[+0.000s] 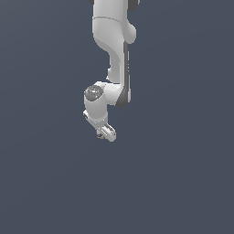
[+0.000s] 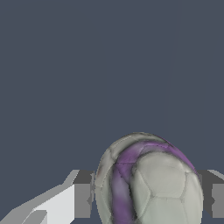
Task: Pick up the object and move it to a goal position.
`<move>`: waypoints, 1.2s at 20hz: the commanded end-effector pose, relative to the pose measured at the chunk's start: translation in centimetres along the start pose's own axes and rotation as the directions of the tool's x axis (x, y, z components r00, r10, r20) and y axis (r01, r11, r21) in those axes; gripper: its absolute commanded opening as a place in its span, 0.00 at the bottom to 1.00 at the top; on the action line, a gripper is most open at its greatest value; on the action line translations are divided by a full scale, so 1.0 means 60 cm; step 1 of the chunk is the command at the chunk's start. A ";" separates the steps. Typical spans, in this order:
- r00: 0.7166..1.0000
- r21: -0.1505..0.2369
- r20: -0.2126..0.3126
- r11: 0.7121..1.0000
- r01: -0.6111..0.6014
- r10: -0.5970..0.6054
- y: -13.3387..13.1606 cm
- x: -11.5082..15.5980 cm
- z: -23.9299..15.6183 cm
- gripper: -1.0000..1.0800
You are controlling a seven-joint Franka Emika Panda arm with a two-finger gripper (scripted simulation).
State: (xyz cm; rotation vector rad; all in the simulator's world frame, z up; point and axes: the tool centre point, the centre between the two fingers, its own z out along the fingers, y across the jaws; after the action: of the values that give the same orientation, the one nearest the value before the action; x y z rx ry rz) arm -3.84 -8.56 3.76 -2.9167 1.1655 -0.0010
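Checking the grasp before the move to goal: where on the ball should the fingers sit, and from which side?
Across its widest part, one finger on each opposite side. The ball is round, so only a squeeze through its centre holds without slipping. In the wrist view the gripper already brackets it that way, a finger pad against each flank.

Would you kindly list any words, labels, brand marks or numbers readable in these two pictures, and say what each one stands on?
None: no text can be read in either view.
The ball between the claw fingers shows only purple streaks and seam lines, no lettering.
The white arm shows no readable label or number.
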 end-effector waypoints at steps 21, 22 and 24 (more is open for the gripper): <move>1.000 -0.001 -0.001 1.000 0.000 0.000 -0.041 0.054 -0.066 0.00; 1.000 -0.001 -0.001 1.000 0.000 0.000 -0.047 0.060 -0.074 0.00; 1.000 -0.001 -0.001 1.000 -0.001 0.001 -0.058 0.075 -0.092 0.00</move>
State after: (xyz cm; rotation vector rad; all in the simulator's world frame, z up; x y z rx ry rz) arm 0.96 -9.05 8.39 -2.9180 1.1669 0.0007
